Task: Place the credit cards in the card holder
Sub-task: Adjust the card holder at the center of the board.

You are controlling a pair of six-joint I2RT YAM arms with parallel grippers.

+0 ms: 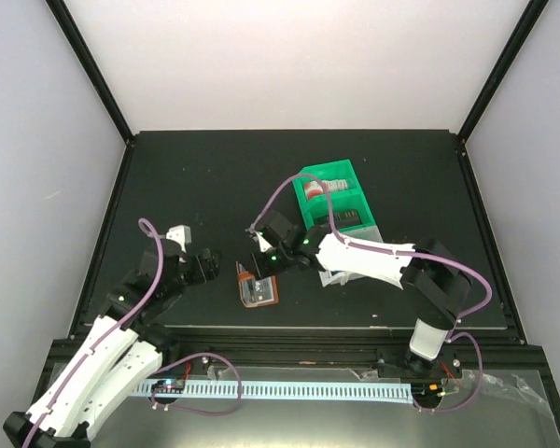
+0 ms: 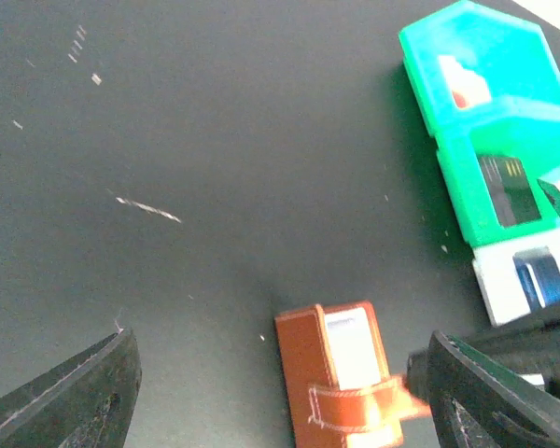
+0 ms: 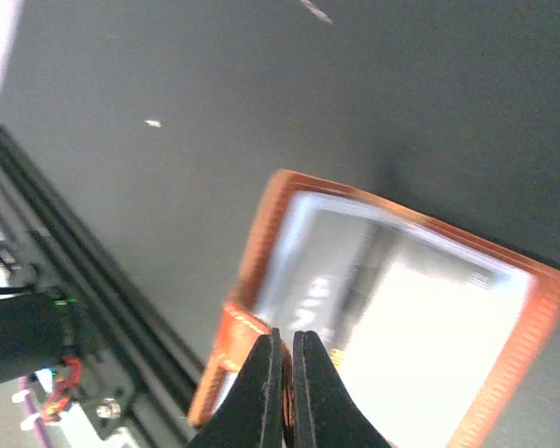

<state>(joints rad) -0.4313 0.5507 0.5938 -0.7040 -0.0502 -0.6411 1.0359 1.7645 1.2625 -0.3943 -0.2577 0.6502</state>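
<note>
Right wrist view: pressing the right gripper [image 3: 287, 347] fully shut, tips over the strap edge of the card holder [image 3: 392, 308], flat on the table [image 3: 168, 84]; grip on strap unclear. Holding the left gripper [image 2: 275, 343] wide open beside it. Showing other small items sitting in the green tray [image 2: 485, 37] beyond.

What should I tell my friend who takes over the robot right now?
Left pincer: open, empty, beside the card holder.
Right pincer: shut, tips at the holder's tab edge; grip unclear.
Credit cards: at the card holder, not in the green-and-white tray.
Done: the holder has a card inside.
To do: finish putting the cards into the holder.
</note>
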